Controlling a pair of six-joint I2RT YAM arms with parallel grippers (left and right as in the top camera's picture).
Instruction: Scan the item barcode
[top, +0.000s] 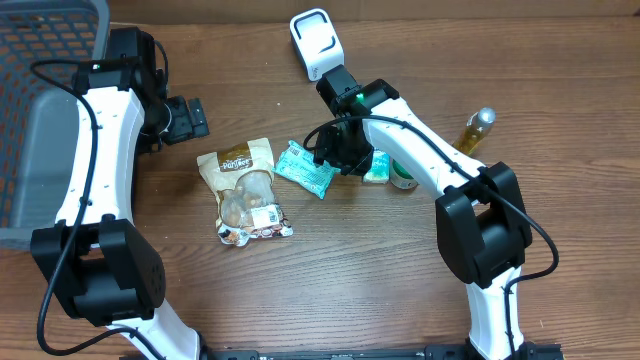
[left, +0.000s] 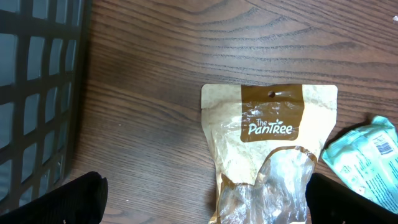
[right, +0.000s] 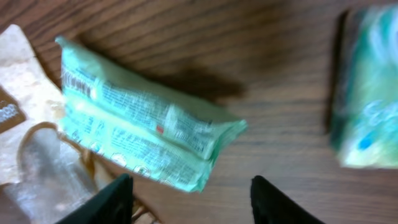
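Observation:
A mint-green packet lies flat on the wooden table, printed side up. My right gripper hovers just above its right end, open, with only the packet's corner near the gap and nothing gripped. A white barcode scanner stands at the back of the table. A tan PanTree snack bag lies left of the packet. My left gripper stands wide open above the table, the bag's clear window showing below between its fingers. The packet's edge with a barcode shows at the right.
A grey mesh basket fills the left side. A second green-and-white packet and a small round thing lie right of my right gripper. A yellow bottle lies at the far right.

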